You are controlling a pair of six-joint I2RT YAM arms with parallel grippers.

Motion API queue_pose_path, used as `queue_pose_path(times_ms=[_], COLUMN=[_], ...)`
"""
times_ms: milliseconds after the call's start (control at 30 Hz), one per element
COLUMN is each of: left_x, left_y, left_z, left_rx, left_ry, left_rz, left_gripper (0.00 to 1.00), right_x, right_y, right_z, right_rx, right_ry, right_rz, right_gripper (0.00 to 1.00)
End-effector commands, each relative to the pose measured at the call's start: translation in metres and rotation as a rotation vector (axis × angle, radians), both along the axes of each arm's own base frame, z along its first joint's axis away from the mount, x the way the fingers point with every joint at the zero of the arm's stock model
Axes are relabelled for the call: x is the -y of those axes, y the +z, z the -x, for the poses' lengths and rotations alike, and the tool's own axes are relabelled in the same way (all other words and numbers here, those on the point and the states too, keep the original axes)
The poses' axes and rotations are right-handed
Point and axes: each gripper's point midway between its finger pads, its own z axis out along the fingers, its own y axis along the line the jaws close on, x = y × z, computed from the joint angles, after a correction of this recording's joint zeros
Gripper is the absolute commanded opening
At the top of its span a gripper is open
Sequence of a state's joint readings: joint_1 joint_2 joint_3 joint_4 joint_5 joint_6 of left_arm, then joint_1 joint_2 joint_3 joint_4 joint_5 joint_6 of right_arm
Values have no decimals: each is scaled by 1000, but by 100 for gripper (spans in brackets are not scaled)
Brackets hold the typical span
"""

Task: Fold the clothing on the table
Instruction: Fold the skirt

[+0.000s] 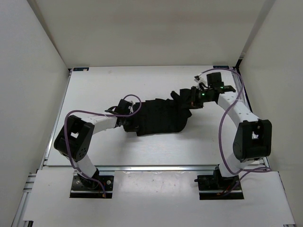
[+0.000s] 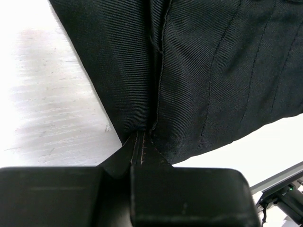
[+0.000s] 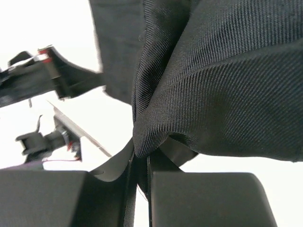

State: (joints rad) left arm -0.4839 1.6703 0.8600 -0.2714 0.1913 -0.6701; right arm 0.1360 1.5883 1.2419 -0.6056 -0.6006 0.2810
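Observation:
The black clothing (image 1: pixel 158 116) lies bunched in the middle of the white table (image 1: pixel 104 85), stretched between both arms. My left gripper (image 1: pixel 127 118) is shut on its left edge; in the left wrist view a stitched seam of the clothing (image 2: pixel 199 71) runs straight into the left gripper (image 2: pixel 137 158), pinched between the closed jaws. My right gripper (image 1: pixel 188 99) is shut on the right end, held a little above the table. In the right wrist view a thick fold of the clothing (image 3: pixel 222 90) hangs from the right gripper (image 3: pixel 142 163), which is shut on it.
White walls enclose the table on three sides. A metal rail (image 1: pixel 156 167) runs along the near edge by the arm bases. Purple cables (image 1: pixel 227 123) loop off both arms. The left arm (image 3: pixel 42 75) shows at the left of the right wrist view.

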Motion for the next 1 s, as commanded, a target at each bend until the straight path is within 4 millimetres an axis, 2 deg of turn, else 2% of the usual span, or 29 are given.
queue_pose_path(times_ms=[0, 33, 100, 133, 200, 233, 300, 333, 433, 533, 700, 833, 967], left_x=[3, 5, 3, 3, 0, -4, -5, -7, -11, -14, -17, -20, -22], left_y=[-4, -2, -5, -5, -6, -5, -4, -6, -7, -8, -6, -6, -8], left_z=[2, 1, 3, 5, 5, 2, 1, 4, -1, -1, -4, -4, -4], left_rx=[-19, -14, -27, -33, -42, -28, -30, -45, -43, -49, -60, -53, -56], left_ry=[-5, -9, 4, 6, 24, 30, 41, 45, 59, 67, 85, 90, 93], left_rz=[-2, 2, 8, 14, 28, 28, 37, 42, 47, 50, 81, 87, 86], left_gripper=[0, 0, 0, 0, 0, 0, 0, 0, 0, 0, 0, 0, 0], right_x=[-58, -69, -96, -108, -133, -140, -160, -167, -189, -204, -231, -236, -241], right_y=[21, 23, 13, 21, 11, 18, 7, 12, 5, 8, -8, -17, -15], right_z=[-8, -11, -8, -11, -10, -15, -9, -10, -6, -8, -5, -8, 0], right_rx=[13, 20, -13, -2, -28, -21, -61, -50, -78, -90, -136, -167, -189], right_ry=[103, 121, 177, 193, 238, 244, 287, 304, 353, 380, 431, 434, 452], right_rz=[-162, -192, -222, -254, -295, -324, -341, -353, -376, -400, -391, -390, -411], right_gripper=[0, 0, 0, 0, 0, 0, 0, 0, 0, 0, 0, 0, 0])
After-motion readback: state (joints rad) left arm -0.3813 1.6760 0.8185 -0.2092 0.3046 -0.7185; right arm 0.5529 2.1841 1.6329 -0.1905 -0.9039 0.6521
